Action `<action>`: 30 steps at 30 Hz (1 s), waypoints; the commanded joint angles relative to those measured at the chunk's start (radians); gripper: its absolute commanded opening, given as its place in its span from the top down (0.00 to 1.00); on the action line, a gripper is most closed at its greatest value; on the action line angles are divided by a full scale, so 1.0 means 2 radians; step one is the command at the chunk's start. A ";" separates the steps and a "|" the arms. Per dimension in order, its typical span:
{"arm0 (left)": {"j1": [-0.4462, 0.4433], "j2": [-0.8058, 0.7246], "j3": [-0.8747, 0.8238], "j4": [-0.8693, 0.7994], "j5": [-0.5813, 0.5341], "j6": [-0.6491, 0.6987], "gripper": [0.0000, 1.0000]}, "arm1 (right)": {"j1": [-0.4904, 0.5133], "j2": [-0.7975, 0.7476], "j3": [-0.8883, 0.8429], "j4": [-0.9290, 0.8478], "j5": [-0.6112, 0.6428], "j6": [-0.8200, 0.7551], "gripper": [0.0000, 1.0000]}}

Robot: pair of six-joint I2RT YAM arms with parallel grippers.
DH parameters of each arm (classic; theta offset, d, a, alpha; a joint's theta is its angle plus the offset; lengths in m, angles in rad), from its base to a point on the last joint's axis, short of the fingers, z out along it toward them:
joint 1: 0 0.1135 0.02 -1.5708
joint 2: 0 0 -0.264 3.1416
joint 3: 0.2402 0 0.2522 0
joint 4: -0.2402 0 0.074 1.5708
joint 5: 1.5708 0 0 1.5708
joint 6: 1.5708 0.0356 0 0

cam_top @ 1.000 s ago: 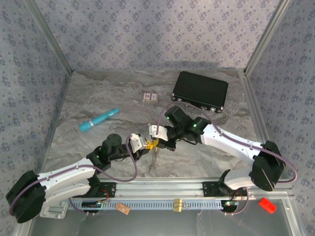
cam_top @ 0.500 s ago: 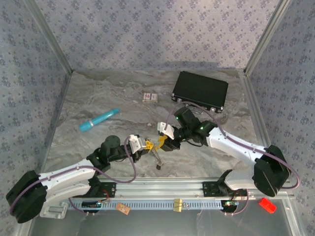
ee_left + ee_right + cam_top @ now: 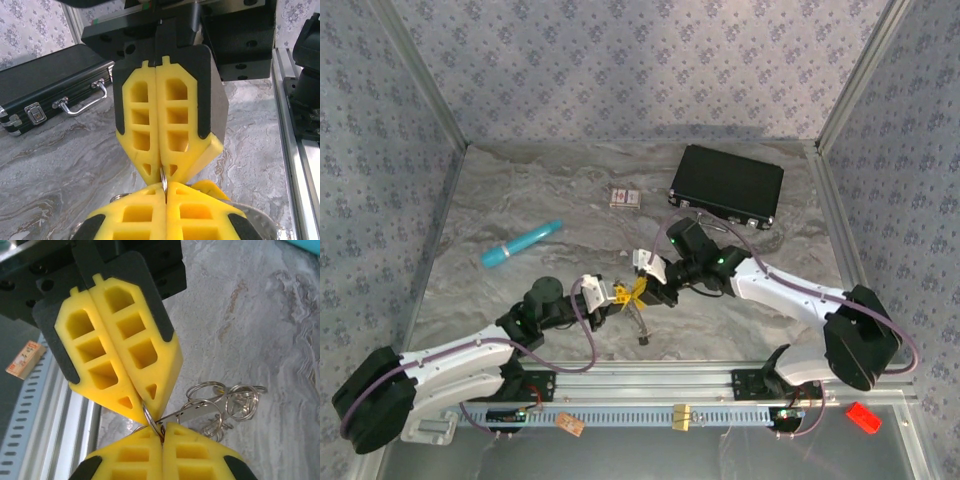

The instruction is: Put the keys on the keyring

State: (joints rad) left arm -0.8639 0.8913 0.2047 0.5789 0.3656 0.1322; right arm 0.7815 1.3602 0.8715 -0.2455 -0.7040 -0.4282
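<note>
- Left gripper (image 3: 622, 296) and right gripper (image 3: 651, 290) meet tip to tip above the table (image 3: 520, 200), both clamped on the keyring (image 3: 151, 419).
- Keys (image 3: 197, 407) and spare small rings (image 3: 241, 400) dangle just under the pinch, clear of the table.
- Change: a second ago the pinch sat in about the same place. Since half a second ago only the right wrist has edged left, and the bunch hangs the same.
- Judgement: no real progress, still working the key along the wire. Threading looks unfinished.
</note>
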 commanded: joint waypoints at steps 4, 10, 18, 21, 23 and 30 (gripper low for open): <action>0.001 -0.026 0.018 -0.035 -0.034 0.014 0.70 | 0.009 -0.006 0.027 -0.038 0.005 -0.019 1.00; 0.002 -0.029 0.054 -0.130 -0.030 0.048 0.69 | 0.026 0.004 0.073 -0.132 0.076 -0.075 1.00; 0.001 -0.009 0.064 -0.130 -0.007 0.049 0.76 | 0.052 0.023 0.122 -0.193 0.126 -0.111 1.00; 0.001 -0.007 0.068 -0.130 -0.001 0.050 0.85 | 0.062 0.034 0.138 -0.212 0.141 -0.121 1.00; 0.002 -0.008 0.069 -0.129 0.003 0.050 0.90 | 0.064 0.035 0.143 -0.216 0.142 -0.123 1.00; 0.002 -0.016 0.052 -0.100 0.009 0.040 1.00 | 0.034 -0.004 0.100 -0.165 0.092 -0.085 0.74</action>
State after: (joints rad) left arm -0.8642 0.8722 0.3042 0.3305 0.3672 0.2264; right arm 0.8761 1.4059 1.1076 -0.6136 -0.4500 -0.6270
